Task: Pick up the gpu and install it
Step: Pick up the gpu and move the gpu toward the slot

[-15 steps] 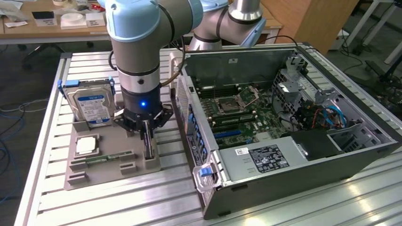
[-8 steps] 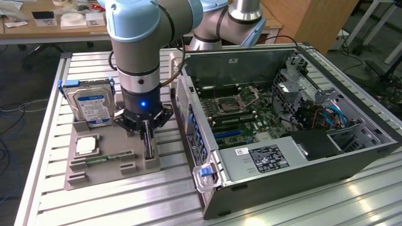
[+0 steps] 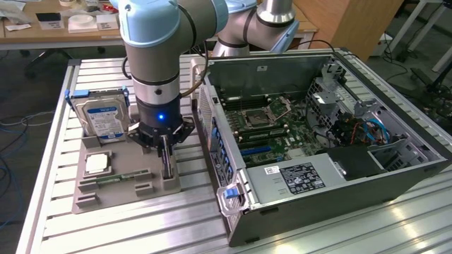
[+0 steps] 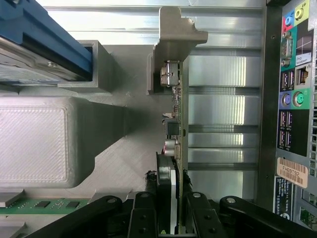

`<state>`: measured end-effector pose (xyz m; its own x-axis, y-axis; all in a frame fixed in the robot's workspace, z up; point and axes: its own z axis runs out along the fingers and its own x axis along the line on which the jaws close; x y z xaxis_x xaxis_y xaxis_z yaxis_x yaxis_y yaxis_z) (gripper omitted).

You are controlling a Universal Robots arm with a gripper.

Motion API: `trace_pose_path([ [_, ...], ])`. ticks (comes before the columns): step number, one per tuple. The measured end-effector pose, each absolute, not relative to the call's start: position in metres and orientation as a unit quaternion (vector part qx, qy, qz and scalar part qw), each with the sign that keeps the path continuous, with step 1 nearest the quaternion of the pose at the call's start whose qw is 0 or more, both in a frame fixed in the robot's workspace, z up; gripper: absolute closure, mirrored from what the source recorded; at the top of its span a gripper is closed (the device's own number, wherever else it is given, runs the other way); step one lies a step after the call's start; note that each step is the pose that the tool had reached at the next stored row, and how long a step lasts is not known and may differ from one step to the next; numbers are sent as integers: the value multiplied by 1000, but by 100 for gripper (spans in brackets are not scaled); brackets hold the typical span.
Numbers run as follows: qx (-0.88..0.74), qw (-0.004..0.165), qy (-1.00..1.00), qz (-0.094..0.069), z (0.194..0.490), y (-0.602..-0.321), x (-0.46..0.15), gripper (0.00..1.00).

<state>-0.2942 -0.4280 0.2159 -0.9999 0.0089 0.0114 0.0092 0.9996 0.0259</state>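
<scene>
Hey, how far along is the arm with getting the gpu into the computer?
Done: the gripper is down at the gpu, a finger on each side of its edge. In hand: the fingers look closed on the card, which stands in the gray holder, not yet lifted. Left: lifting it out and seating it in the open computer case, where no card stands in the board's slots.

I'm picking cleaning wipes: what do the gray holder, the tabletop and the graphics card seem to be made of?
Gray holder: probably printed plastic, matte; fine layered lines show on its face.
Tabletop: looks like bare aluminium, brushed and shiny; slotted rails catch glare.
Graphics card: seems a green circuit board, with small metal-looking parts along its edge.
</scene>
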Motion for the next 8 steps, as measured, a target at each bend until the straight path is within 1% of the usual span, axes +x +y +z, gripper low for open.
trace_pose_path([
  [8,-5,6,-1000,-14,224,-428,-294,72],
])
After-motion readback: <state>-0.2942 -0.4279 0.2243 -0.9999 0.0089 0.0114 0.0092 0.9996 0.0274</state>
